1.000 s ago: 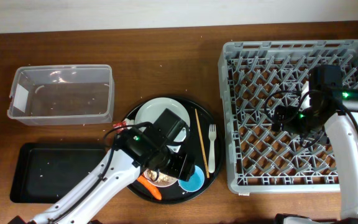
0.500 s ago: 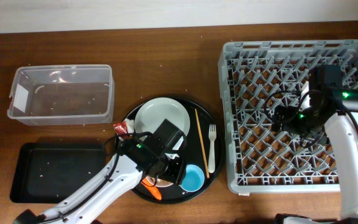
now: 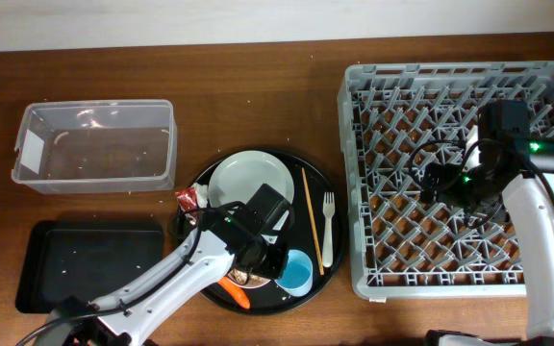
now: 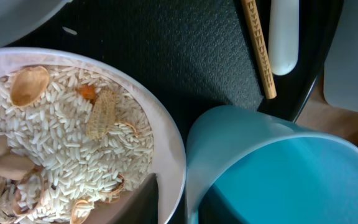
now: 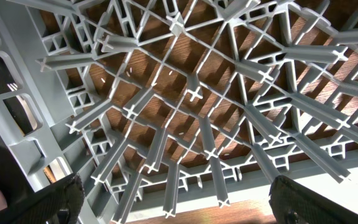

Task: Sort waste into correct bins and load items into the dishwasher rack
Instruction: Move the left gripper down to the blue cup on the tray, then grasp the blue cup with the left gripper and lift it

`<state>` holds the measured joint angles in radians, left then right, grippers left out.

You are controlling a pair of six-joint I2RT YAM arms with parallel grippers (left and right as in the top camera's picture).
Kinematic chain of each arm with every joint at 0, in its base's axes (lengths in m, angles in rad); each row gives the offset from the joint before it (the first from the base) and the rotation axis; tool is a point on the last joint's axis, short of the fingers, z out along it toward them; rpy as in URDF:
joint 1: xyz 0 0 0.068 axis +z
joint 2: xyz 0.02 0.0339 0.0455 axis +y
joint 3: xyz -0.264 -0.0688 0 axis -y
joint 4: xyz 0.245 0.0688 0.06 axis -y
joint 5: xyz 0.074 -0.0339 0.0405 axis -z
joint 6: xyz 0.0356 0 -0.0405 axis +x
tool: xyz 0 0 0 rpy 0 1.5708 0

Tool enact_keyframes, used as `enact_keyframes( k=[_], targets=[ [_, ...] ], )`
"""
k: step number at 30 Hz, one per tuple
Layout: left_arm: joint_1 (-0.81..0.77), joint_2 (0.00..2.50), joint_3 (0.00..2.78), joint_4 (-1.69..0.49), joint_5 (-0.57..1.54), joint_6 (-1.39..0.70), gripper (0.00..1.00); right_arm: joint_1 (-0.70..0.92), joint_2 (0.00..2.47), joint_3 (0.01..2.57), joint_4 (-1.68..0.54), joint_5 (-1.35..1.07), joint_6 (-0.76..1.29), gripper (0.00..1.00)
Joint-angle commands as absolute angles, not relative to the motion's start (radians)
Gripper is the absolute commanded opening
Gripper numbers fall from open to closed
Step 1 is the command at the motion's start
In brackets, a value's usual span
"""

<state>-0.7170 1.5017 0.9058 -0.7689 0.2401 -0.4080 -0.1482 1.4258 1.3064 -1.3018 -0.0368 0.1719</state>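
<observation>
A white bowl (image 4: 173, 155) full of rice and nut-shell scraps (image 4: 73, 137) sits on the round black tray (image 3: 296, 192). My left gripper (image 4: 173, 200) is closing on the rim of the small blue cup; overhead the gripper (image 3: 258, 259) hides most of the bowl. The small blue cup (image 4: 278, 174) (image 3: 296, 272) stands beside the bowl. A pale plate (image 3: 243, 178), chopsticks (image 3: 311, 221), white fork (image 3: 328, 231), carrot (image 3: 234, 291) and red wrapper (image 3: 190, 199) are on or by the tray. My right gripper (image 5: 188, 205) hangs open over the dishwasher rack (image 3: 354, 192).
The clear tub (image 3: 94, 183) stands at the back left, and the shallow black rectangular tray (image 3: 85, 269) lies in front of it. The rack's upright pegs (image 5: 194, 93) fill the space under my right gripper. Crumbs dot the wooden table.
My left gripper's jaws are closing from wide open onto the blue cup's rim, and the arm has shifted a little over the bowl. The right arm has not moved.
</observation>
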Motion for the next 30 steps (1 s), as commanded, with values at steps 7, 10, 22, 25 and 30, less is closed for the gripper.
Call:
enact_keyframes(
  k=[7,10,22,25,30],
  targets=[
    [-0.719,1.503,0.949,-0.776,0.268,-0.411,0.01,-0.152,1.411,1.325,-1.302,-0.045,0.164,0.98],
    [-0.717,1.491,0.981,-0.793,0.269,-0.41,0.0,-0.152,1.411,1.325,-1.305,-0.046,0.164,0.98],
    [-0.391,1.251,1.063,-0.744,0.612,-0.406,0.0,-0.152,1.411,1.325,-1.368,-0.651,-0.272,0.98],
    [-0.285,1.241,1.063,-0.685,0.796,-0.406,0.0,-0.152,1.411,1.325,-1.42,-0.888,-0.465,0.98],
    [-0.191,1.243,1.063,-0.604,0.997,-0.407,0.0,-0.151,1.411,1.325,-1.471,-1.125,-0.598,0.98]
  ],
)
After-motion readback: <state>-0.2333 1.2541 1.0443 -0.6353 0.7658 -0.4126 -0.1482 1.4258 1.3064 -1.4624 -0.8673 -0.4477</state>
